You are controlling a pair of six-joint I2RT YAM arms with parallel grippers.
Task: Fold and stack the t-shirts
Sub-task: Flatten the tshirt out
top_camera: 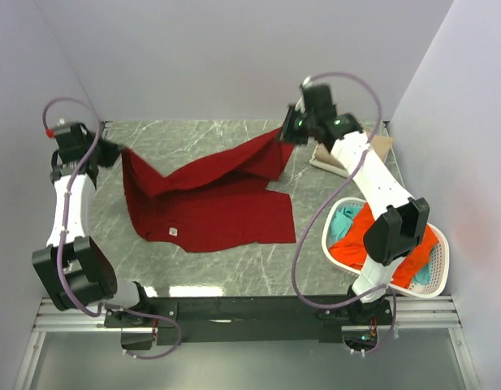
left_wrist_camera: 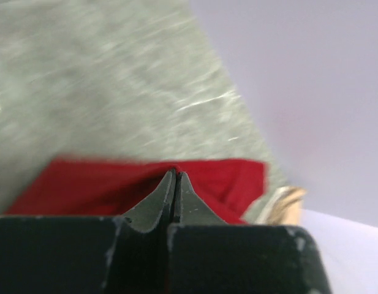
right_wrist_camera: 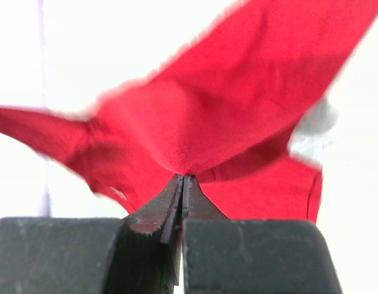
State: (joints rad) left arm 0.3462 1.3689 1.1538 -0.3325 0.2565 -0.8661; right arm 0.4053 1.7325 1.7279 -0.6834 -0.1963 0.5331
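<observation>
A dark red t-shirt (top_camera: 209, 203) with a small neck label lies spread on the grey marble table (top_camera: 193, 138), its far edge lifted. My left gripper (top_camera: 116, 152) is shut on the shirt's far left corner; the red cloth (left_wrist_camera: 115, 184) shows past the tips in the left wrist view. My right gripper (top_camera: 287, 132) is shut on the far right corner and holds it raised; the cloth (right_wrist_camera: 225, 122) hangs from the tips in the right wrist view. A folded tan shirt (top_camera: 347, 154) lies at the far right. Orange-red (top_camera: 372, 244) and teal (top_camera: 343, 221) shirts sit in the basket.
The white oval laundry basket (top_camera: 433, 288) stands at the near right, beside the right arm. Grey walls close in on the left, back and right of the table. The tan shirt's edge (left_wrist_camera: 287, 199) shows blurred in the left wrist view.
</observation>
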